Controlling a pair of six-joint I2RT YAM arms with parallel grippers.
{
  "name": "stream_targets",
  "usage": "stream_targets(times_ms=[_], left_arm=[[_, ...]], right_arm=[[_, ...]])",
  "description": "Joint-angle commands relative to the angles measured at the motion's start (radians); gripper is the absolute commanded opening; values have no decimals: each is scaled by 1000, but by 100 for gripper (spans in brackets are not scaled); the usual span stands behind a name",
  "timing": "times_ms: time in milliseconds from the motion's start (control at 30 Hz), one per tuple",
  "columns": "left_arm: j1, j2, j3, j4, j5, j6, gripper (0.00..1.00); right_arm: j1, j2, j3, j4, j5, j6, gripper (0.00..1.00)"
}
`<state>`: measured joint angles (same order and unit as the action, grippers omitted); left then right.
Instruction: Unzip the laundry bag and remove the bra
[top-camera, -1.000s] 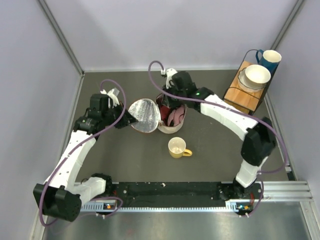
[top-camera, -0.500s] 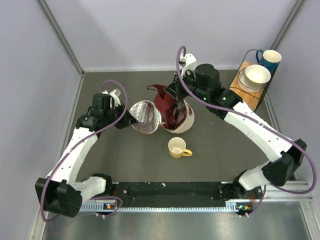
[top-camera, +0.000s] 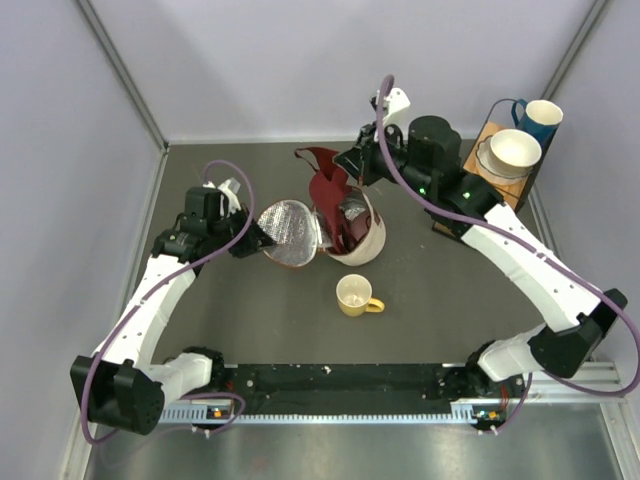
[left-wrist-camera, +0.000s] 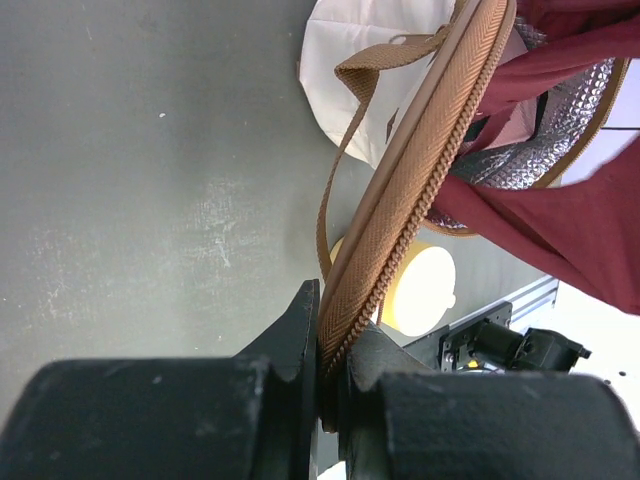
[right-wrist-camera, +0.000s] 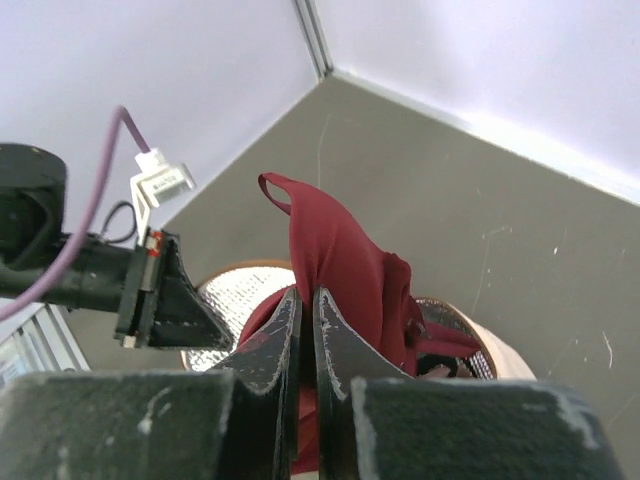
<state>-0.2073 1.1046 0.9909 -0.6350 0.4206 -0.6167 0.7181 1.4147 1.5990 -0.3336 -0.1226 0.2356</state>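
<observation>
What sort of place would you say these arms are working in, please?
Probably a robot test booth, not a home: plain pale walls in metal framing enclose a dark grey tabletop, and two white arms are bolted to a black rail at its near edge.

I work on a dark grey matte bench (top-camera: 430, 310), scuffed pale in patches, boxed in by plain lavender-white walls (top-camera: 330, 60) with slim aluminium corner posts (top-camera: 120, 75). A small wooden stand (top-camera: 498, 190) sits in my far right corner, under soft, even light.
</observation>
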Motion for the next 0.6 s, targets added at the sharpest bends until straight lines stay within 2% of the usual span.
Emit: stream_targets(times_ms=[0, 567], left_arm=[[6, -20, 15, 24, -16, -12, 0], [26, -43, 54, -3, -28, -5, 0]], right_arm=[[0, -50, 55, 57, 11, -5, 0], [-20, -45, 15, 57, 8, -2, 0]])
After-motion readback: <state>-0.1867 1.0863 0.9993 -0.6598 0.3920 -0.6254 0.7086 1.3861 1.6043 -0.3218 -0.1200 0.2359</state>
